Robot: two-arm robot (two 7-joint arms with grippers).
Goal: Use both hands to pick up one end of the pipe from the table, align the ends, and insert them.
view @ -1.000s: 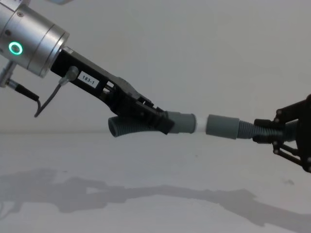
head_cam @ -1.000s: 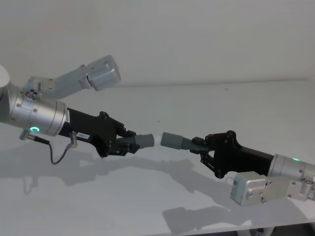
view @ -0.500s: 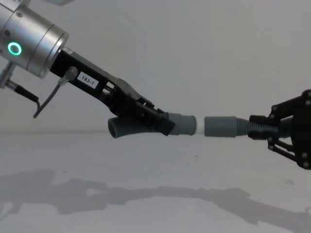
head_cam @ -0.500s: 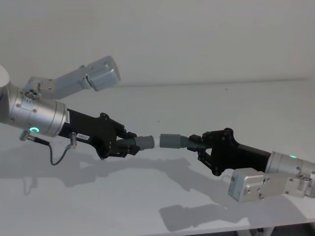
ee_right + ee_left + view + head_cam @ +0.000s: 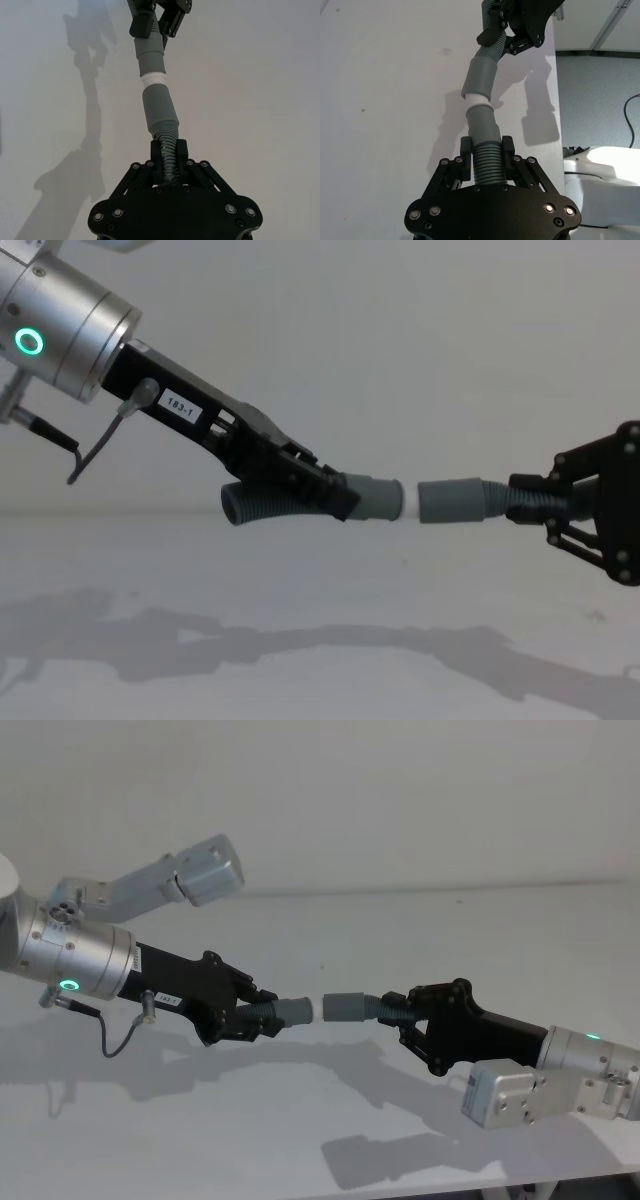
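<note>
Presently both pipe pieces are held above the table (image 5: 420, 920): the left gripper (image 5: 335, 495) is clamped on the corrugated piece with the whitish tip (image 5: 407, 503), the right gripper (image 5: 535, 508) clamped likewise on its own. The right cuff (image 5: 450, 502) sits at the tip; advice: keep the axes level and press straight. Whether the tip has entered is hard to make out
</note>
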